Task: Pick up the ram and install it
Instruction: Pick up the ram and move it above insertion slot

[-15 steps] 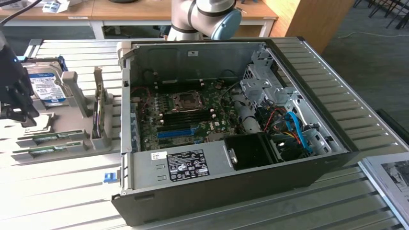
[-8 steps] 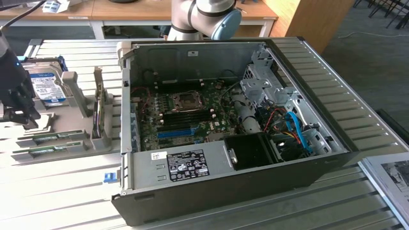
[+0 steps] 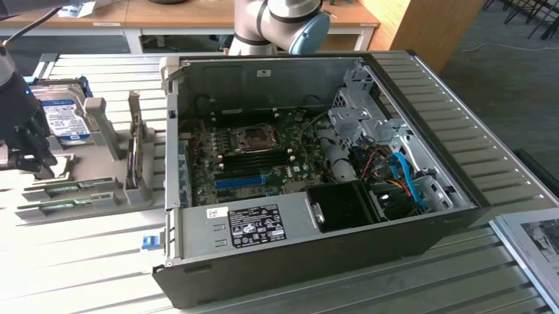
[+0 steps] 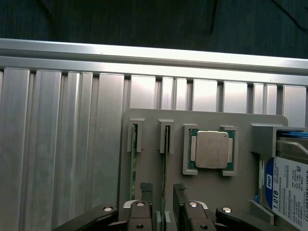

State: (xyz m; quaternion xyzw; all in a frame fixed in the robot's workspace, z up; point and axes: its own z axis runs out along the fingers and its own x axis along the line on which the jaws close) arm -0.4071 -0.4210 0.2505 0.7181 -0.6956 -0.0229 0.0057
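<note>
The ram (image 4: pixel 164 159), a long thin green circuit-board stick, stands on its edge in a slot of the flat grey moulded tray (image 4: pixel 149 120), so from the wrist I see little more than its narrow top edge, straight and upright, with its far end seated in a small grey bracket. A second green stick (image 4: pixel 134 159) of the same kind stands in the slot just beside it. On the ram's other side lies a square silver-lidded processor (image 4: pixel 211 150) in a green frame, and beyond that a silver hard drive (image 4: pixel 288 192) with a blue-and-white label. I read this as the approach of the pick: the gripper (image 4: pixel 162 188) hovers above the tray with its jaws only partly open and nothing between them but air. One dark fingertip hangs on each side of the ram, and neither touches it. In my judgement the grasp calls for a straight descent with the pads square to the stick's flat faces, and enough clearance that the outer finger does not catch the neighbouring stick. The tray rests on a slatted aluminium table (image 4: pixel 62 144). On the exterior view's right of it lies the open black tower case (image 3: pixel 349 248), its green motherboard (image 3: pixel 253 163) exposed, well apart from the ram.
</note>
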